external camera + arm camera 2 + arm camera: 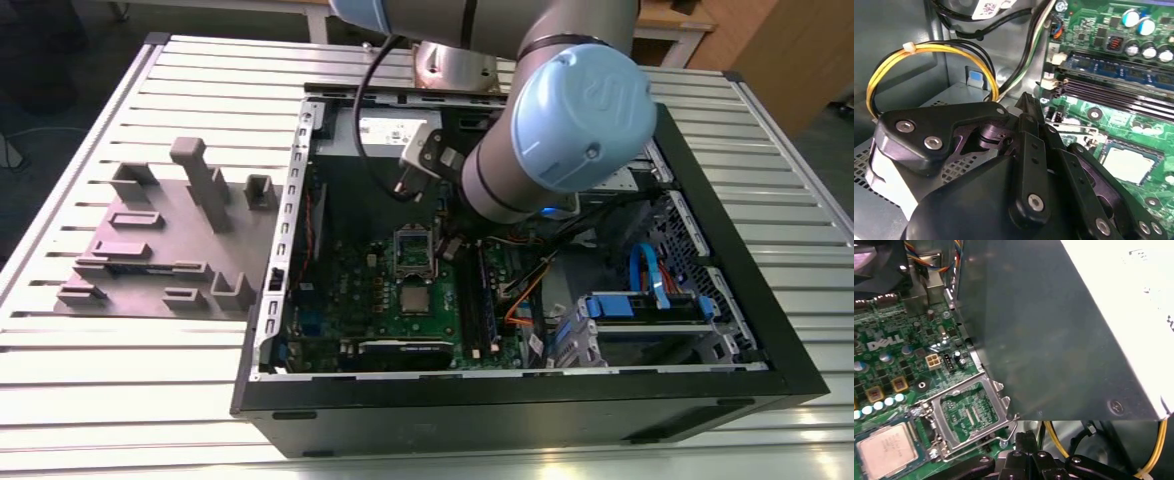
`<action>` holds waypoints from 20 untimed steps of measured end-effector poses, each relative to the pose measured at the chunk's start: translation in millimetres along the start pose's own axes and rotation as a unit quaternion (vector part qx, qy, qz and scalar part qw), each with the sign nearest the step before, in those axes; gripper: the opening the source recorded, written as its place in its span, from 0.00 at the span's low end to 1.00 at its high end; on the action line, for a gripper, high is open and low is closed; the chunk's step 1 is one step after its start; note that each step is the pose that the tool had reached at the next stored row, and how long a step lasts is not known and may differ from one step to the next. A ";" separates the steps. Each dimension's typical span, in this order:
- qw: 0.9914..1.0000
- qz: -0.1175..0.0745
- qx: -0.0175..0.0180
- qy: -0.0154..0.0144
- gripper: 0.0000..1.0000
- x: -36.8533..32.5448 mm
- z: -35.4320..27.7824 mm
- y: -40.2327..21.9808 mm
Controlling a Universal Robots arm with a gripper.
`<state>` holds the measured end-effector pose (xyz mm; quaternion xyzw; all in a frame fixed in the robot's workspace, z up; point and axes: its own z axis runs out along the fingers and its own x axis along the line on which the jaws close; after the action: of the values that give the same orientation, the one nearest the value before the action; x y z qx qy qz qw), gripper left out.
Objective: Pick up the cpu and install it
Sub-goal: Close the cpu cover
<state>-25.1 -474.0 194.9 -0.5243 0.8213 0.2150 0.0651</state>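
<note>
The cpu [886, 450], a small silvery square with a pale edge, lies flat in the socket of the green motherboard [884, 370]. In the second wrist view the cpu [1129, 165] sits beyond the gripper's linkages, and in the exterior view the cpu [416, 300] is at mid board. The socket's metal load frame [971, 412] stands swung open beside it. My gripper [1025, 437] hovers over the board just past that frame, its tips [1026, 102] shut together with nothing between them. It is apart from the cpu.
The arm [561, 120] reaches into the open computer case [534, 400]. A grey metal power supply box [1054, 330] and yellow cables [904, 55] crowd the gripper. Memory slots [1114, 75] run along the board. A grey plastic fixture [160, 240] lies at the exterior view's left.
</note>
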 end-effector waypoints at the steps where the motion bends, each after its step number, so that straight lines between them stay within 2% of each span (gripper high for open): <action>1: 1.000 -0.001 -0.002 -0.003 0.11 0.1 0.8 -0.2; 3: 1.000 -0.002 -0.004 -0.007 0.11 0.3 2.4 -0.5; 11: 1.000 -0.003 -0.006 -0.010 0.11 1.8 7.3 -1.5; 16: 1.000 -0.004 -0.010 -0.017 0.11 2.3 10.1 -1.9; 20: 1.000 -0.004 -0.010 -0.018 0.11 2.6 11.6 -2.1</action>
<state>-25.8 -472.0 183.0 -0.5246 0.8156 0.2323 0.0756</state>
